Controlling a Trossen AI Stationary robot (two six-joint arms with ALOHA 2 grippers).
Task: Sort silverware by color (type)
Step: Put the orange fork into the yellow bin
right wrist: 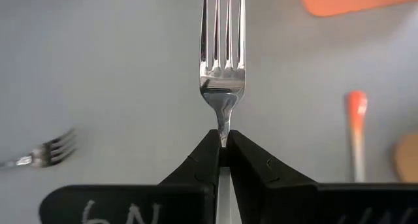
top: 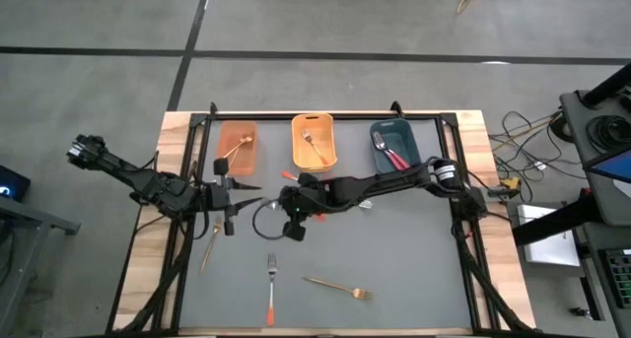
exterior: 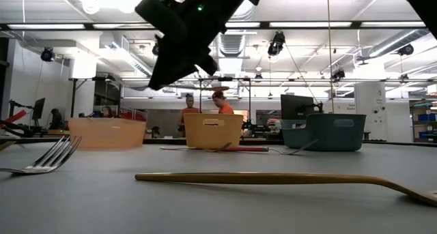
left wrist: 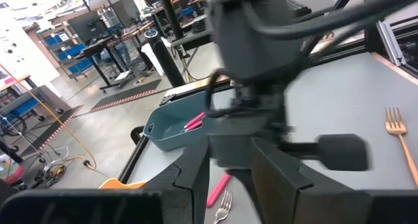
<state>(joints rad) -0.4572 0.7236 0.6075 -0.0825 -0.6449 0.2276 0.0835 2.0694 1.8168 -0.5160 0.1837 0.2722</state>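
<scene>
one silver-tined fork (right wrist: 222, 67) sits pinched at its neck in my right gripper (right wrist: 223, 149), lifted over the table's (top: 414, 259) middle, so i'd keep it level toward its matching bin while my left gripper (top: 229, 192) waits, apparently open, nearby.

text | right hand (right wrist: 223, 145) base: white marks, maybe "6n" | else none

Glossy mirror-bright metal fork (right wrist: 222, 67) over a matt grey tabletop (right wrist: 117, 80).
</scene>
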